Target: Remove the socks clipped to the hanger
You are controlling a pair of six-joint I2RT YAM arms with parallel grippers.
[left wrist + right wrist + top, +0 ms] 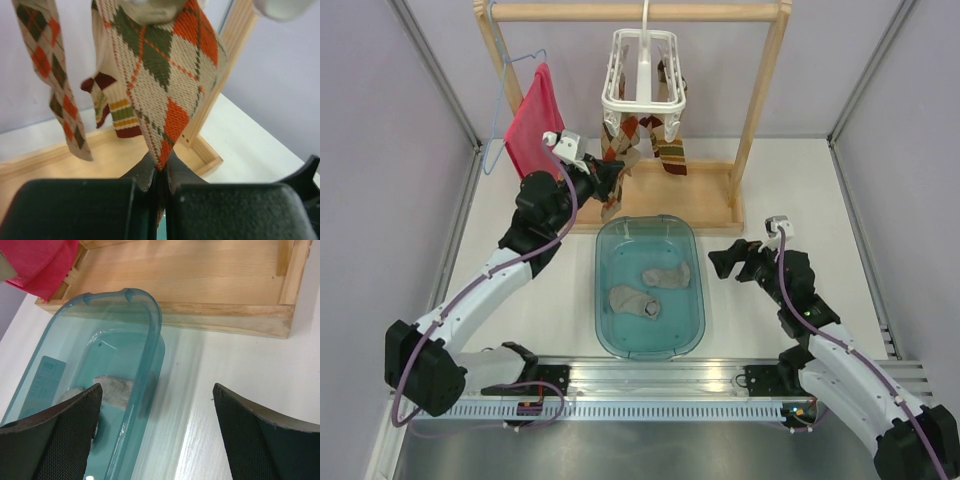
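Observation:
The white hanger (642, 70) hangs from the wooden rail with argyle socks (667, 140) clipped under it. My left gripper (609, 180) is shut on the lower tip of one argyle sock (165, 75), which stays clipped above; the left wrist view shows the fabric pinched between my left gripper's (161, 167) fingers. Another argyle sock (52, 75) hangs to its left. Two grey-beige socks (650, 288) lie in the teal bin (690, 330). My right gripper (725, 262) stands open and empty just right of the bin, whose rim (150, 335) shows between its fingers.
The wooden rack's base (700, 205) sits behind the bin, with uprights at both sides. A red-pink cloth (533, 125) on a blue wire hanger (505, 90) hangs at the rack's left end. Grey walls close in the table on three sides.

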